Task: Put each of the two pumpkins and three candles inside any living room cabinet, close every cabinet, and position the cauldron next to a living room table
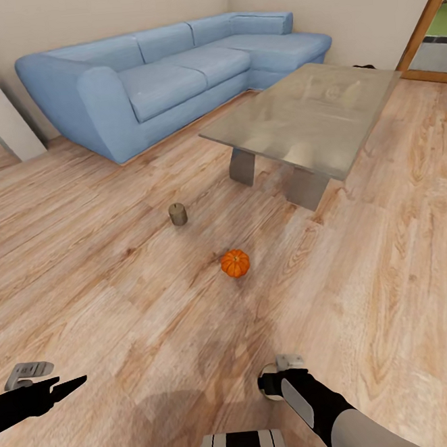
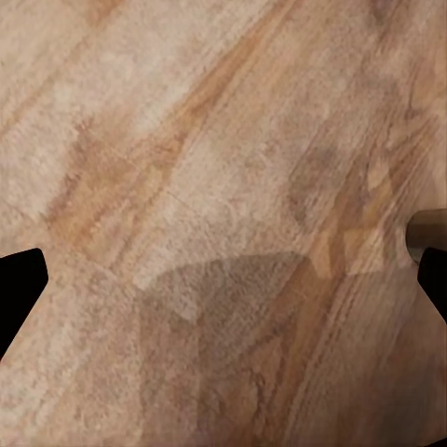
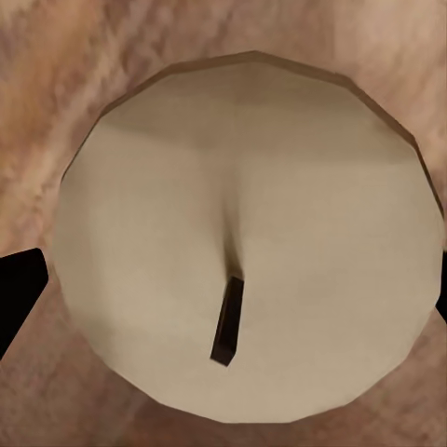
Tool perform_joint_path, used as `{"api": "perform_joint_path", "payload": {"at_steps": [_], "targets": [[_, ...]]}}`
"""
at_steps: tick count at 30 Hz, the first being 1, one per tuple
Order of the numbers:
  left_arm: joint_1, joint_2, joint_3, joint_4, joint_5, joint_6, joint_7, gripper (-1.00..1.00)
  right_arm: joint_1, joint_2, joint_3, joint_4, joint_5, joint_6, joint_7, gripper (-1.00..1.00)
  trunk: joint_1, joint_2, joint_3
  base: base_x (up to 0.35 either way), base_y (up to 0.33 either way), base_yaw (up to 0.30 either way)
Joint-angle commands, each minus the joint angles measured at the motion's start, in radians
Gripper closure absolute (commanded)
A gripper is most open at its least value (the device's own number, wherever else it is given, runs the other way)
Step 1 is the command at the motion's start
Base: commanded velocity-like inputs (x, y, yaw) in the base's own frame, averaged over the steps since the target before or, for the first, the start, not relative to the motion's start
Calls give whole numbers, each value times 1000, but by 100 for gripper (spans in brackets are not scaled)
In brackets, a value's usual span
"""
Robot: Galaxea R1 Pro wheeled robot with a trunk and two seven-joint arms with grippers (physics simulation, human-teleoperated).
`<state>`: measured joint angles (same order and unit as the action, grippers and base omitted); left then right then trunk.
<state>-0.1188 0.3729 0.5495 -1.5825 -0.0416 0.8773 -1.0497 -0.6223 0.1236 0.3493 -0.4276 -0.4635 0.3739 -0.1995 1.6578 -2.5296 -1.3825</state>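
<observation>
Left gripper: low at the left of the head view, above bare plank floor; fingers spread apart at the two edges of the left wrist view, nothing between them. Released.

Sofa: blue corner unit, against the far wall, left of centre.

Candle on floor: short, beige-brown, upright, between sofa and robot, near the front leg of the table. Well apart from both grippers. Edge of a similar cylinder visible at the border of the left wrist view.

Pumpkin: orange, ribbed, resting on the floor, near the floor candle on its right and closer to the robot. Not touched by either gripper.

Right gripper: low, right of centre, pointing down. Pale round candle with dark wick directly beneath, seen from above in the right wrist view; dark fingers at either side of it. Contact with the candle: cannot tell.

Table: glass tabletop, grey, reflective, on short legs, right of the sofa. One small dark object just beyond its far edge, too small to identify.
</observation>
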Motion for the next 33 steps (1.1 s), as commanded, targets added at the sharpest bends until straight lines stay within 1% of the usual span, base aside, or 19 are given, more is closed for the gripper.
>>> {"api": "perform_joint_path", "payload": {"at_steps": [1,9,10,33], "targets": [[-1,0,1,-1,-4,7,-7,-100,0,-1,8,-2,-10,3,-9,-100,0,0,-1,0,0,0],[-1,0,1,0,-4,8,-7,-100,0,-1,8,-2,-10,3,-9,-100,0,0,-1,0,0,0],[-1,0,1,0,-4,8,-7,-100,0,-1,8,-2,-10,3,-9,100,0,0,-1,0,0,0],[-1,0,1,0,-5,16,-8,-100,0,-3,7,-3,-12,4,-8,100,0,0,-1,0,0,0]]}}
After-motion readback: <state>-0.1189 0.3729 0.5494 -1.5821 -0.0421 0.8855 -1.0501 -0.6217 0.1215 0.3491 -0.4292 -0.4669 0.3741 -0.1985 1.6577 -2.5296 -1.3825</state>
